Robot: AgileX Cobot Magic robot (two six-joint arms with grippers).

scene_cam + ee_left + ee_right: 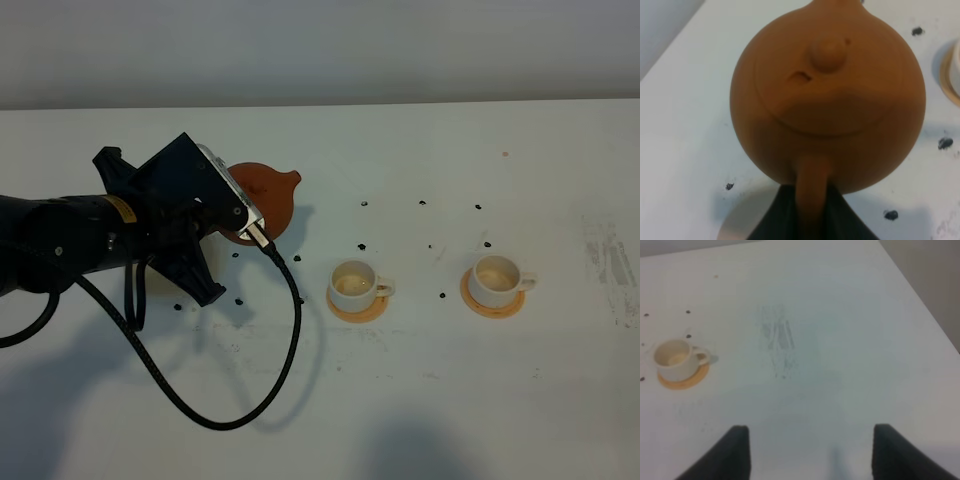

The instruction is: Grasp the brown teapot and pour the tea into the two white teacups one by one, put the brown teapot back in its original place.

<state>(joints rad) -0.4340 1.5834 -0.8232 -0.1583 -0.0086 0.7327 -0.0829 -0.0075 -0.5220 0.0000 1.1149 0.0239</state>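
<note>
The brown teapot (272, 192) is at the left middle of the table, partly hidden behind my left arm's wrist. It fills the left wrist view (827, 95), lid on. My left gripper (812, 200) is shut on its loop handle. A pale round edge that looks like the beige coaster (732, 227) shows under the gripper, off to one side of the pot. The two white teacups stand to the right on orange coasters, the nearer one (356, 283) and the farther one (496, 278). My right gripper (812, 452) is open and empty over bare table, with one cup (674, 357) far from it.
Several small black specks (362, 246) dot the white table between the teapot and the cups. A black cable (230, 415) loops from my left arm over the front of the table. A faint scuffed patch (612, 262) lies at the right edge.
</note>
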